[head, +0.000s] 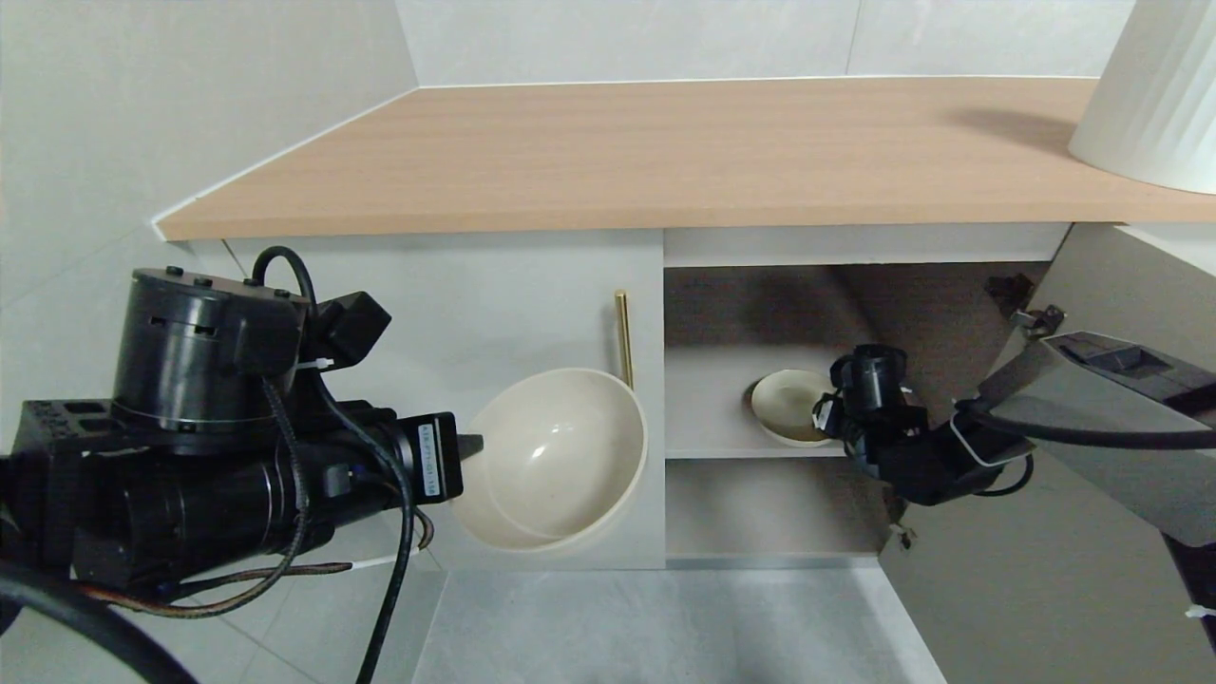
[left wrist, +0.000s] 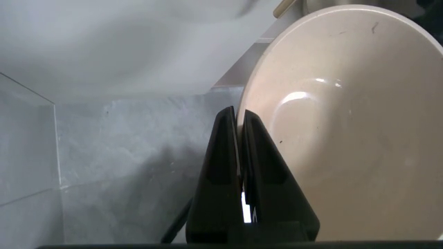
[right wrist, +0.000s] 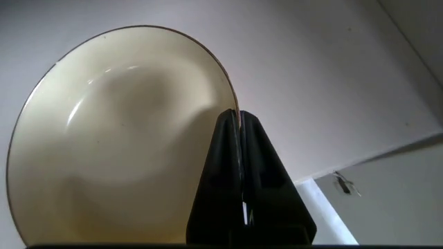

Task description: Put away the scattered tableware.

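Pinching bowl [head: 556,456] rim with left fingers [left wrist: 223,166], plate [right wrist: 118,138] rim with right fingers [right wrist: 220,173]; stiff, slick, likely brittle; rim hold fine, keep firm

Pale wood countertop [head: 665,152] runs into a corner of plain white wall [head: 190,95], with a white ribbed container [head: 1159,95] sitting at its far right corner. Underneath is a grey cabinet [head: 532,285]: left door shut with a skinny brass handle [head: 623,332], right door [head: 1045,608] swung open on a shelf [head: 712,418]. Grey tile floor [head: 665,627].
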